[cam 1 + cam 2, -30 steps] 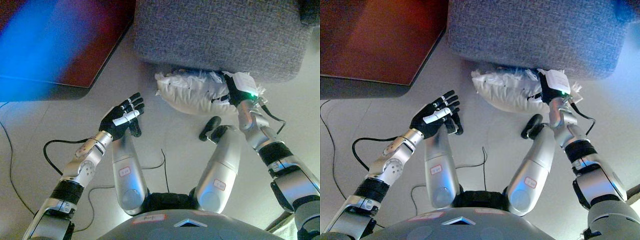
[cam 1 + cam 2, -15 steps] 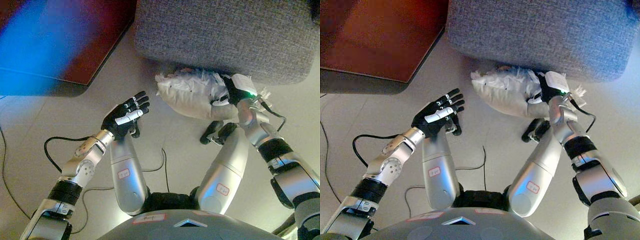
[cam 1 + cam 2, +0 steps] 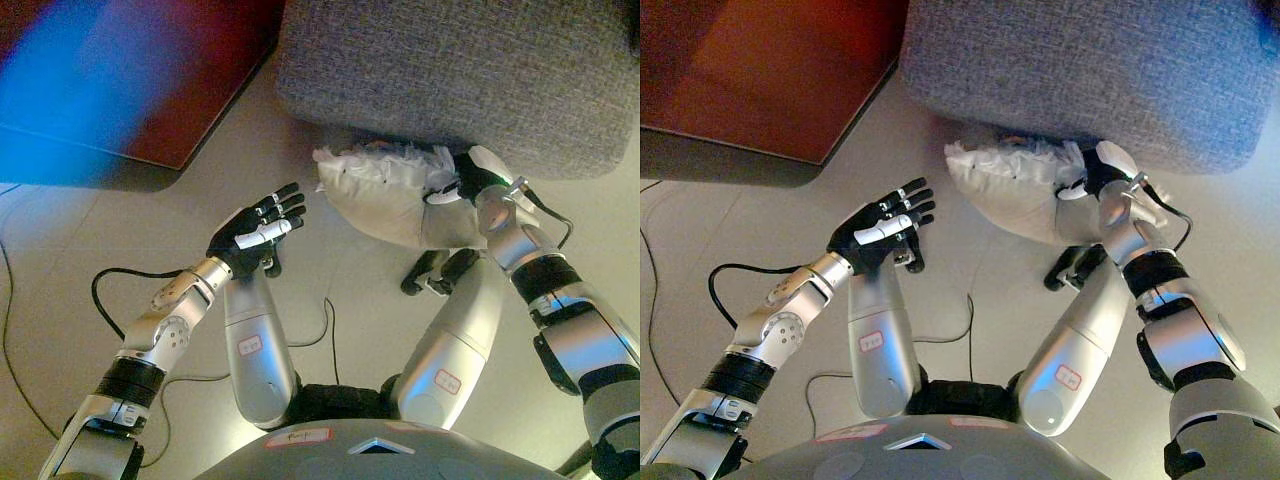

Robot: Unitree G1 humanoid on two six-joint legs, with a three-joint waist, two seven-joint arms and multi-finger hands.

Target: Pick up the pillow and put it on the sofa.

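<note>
The white pillow point(image 3: 385, 195) hangs low just in front of the grey sofa point(image 3: 450, 70), its frilled top edge under the sofa's front edge. My right hand point(image 3: 462, 180) is curled on the pillow's right end and holds it. My left hand point(image 3: 255, 228) is open, fingers spread, a short way left of the pillow and apart from it. In the right eye view the pillow point(image 3: 1015, 190) tilts down toward the right hand point(image 3: 1092, 178).
A dark red-brown piece of furniture point(image 3: 750, 70) fills the upper left, its edge close to the sofa's left corner. Pale floor point(image 3: 60, 260) lies below and to the left of the hands.
The right hand has turned and lowered the pillow's right end, so the pillow sits lower and more tilted. The left hand has crept up and right toward the pillow.
</note>
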